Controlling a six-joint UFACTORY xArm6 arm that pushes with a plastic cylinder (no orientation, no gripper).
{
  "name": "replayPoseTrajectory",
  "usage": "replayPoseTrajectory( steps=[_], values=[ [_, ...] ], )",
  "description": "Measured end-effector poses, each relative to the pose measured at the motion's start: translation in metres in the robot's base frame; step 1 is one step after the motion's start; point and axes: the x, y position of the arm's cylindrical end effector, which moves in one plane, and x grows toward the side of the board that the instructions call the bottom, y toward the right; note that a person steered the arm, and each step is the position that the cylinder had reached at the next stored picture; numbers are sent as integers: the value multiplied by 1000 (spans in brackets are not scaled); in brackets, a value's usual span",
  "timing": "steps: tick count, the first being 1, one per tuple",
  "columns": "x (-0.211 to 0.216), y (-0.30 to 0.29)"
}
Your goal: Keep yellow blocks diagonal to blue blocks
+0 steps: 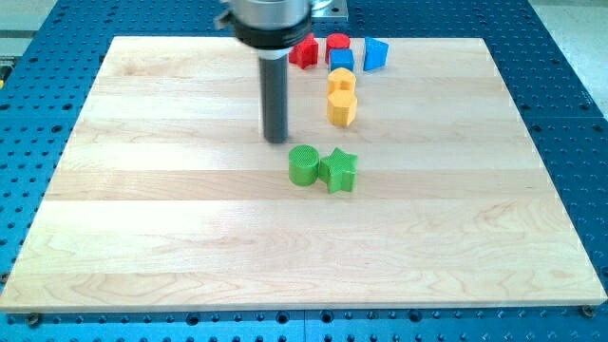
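My tip rests on the board, left of the yellow blocks and just above-left of the green cylinder. Two yellow blocks stand in a short column: an upper one and a hexagonal one below it, touching. A blue cube sits directly above the upper yellow block, touching it. A second blue block lies to the right of the cube, up and right of the yellow blocks.
A red star-like block and a red cylinder sit at the view's top near the blue cube. A green cylinder and a green star touch near the middle. The wooden board lies on a blue perforated table.
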Motion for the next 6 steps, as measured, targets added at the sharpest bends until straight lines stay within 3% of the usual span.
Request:
replayPoseTrajectory(
  steps=[1,2,3,4,5,6],
  values=[
    [36,38],
    [43,73],
    [34,48],
    [22,68],
    [-27,168],
    [-99,185]
  ],
)
